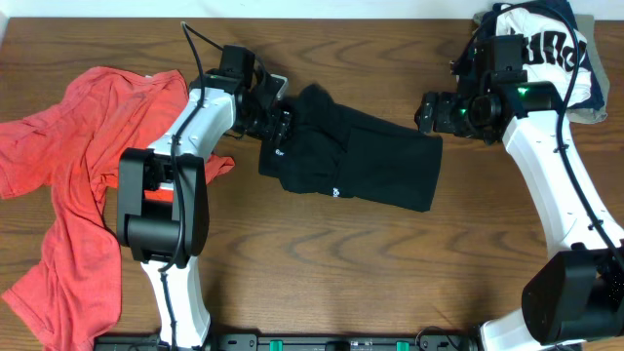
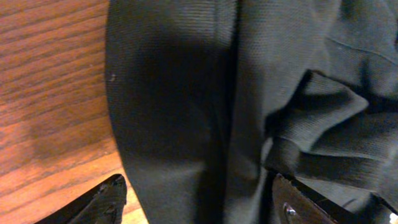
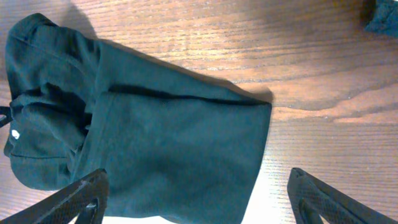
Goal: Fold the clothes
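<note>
A black T-shirt [image 1: 366, 161] lies folded into a rough rectangle in the middle of the table, with a small white logo [image 1: 335, 192] near its front edge. It fills most of the left wrist view [image 2: 205, 93] and part of the right wrist view [image 3: 168, 143]. My left gripper [image 1: 278, 122] is open right over the shirt's bunched left end, its fingers astride the cloth. My right gripper [image 1: 427, 112] is open just above the shirt's far right corner, holding nothing. A coral-red T-shirt [image 1: 78, 175] lies crumpled at the table's left side.
A pile of garments [image 1: 556, 49], dark and white with dark lettering, sits at the back right corner behind the right arm. The left arm passes over the red shirt's edge. Bare wooden table [image 1: 331, 273] lies in front of the black shirt.
</note>
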You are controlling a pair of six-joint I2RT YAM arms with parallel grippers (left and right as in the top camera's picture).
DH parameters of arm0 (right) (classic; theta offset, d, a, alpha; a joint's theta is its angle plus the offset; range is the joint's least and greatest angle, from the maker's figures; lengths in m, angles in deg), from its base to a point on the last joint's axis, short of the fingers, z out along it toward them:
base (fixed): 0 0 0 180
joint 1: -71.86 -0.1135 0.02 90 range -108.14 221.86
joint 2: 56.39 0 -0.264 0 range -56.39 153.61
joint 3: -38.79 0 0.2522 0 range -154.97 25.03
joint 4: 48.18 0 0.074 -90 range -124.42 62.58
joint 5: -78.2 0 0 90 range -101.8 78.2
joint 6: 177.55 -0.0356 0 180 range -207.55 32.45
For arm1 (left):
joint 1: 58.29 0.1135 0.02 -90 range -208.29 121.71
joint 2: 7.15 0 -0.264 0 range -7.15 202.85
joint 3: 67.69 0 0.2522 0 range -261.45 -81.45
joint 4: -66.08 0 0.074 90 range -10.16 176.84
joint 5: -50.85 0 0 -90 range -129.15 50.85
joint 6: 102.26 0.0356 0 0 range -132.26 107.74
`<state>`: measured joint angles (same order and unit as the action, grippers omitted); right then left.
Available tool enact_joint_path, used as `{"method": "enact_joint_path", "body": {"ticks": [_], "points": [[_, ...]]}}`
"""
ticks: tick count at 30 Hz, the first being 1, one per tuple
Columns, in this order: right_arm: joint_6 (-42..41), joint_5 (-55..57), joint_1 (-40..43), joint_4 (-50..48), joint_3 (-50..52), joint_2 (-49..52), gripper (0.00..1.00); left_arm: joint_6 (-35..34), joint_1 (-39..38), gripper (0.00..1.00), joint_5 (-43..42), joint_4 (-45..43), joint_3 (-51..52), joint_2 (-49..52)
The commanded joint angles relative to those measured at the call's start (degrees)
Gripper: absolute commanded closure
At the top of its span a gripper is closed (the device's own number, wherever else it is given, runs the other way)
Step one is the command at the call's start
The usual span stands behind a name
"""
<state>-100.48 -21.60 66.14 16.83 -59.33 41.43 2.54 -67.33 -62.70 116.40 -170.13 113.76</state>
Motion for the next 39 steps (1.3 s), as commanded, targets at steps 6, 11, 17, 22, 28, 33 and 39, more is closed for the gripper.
{"method": "enact_joint_path", "body": {"ticks": [6,11,17,22,28,33,39], "points": [[1.03,0.59,-0.72,0.87,-0.70,-0.74,0.10,-0.48,0.24,0.23,0.96,-0.39,-0.68,5.31],[1.05,0.59,-0.72,0.85,-0.70,-0.74,0.10,-0.50,0.24,0.23,1.14,-0.39,-0.68,6.36],[1.05,0.63,-0.72,0.81,-0.70,-0.74,0.10,-0.50,0.24,0.23,1.14,2.12,-0.68,6.36],[1.07,0.63,-0.72,0.83,-0.70,-0.74,0.10,-0.52,0.24,0.29,5.27,4.61,0.07,6.45],[1.25,0.61,-0.72,0.81,-0.70,-0.74,0.10,-1.70,-0.26,0.51,4.94,4.24,0.72,6.45],[1.25,0.59,-0.81,0.87,-0.70,-0.74,0.11,-4.70,-1.97,0.70,4.76,2.99,0.72,6.47],[1.25,0.59,-1.09,0.90,-0.70,-0.74,0.11,-5.07,-3.98,0.85,4.83,1.90,0.72,6.47]]}}
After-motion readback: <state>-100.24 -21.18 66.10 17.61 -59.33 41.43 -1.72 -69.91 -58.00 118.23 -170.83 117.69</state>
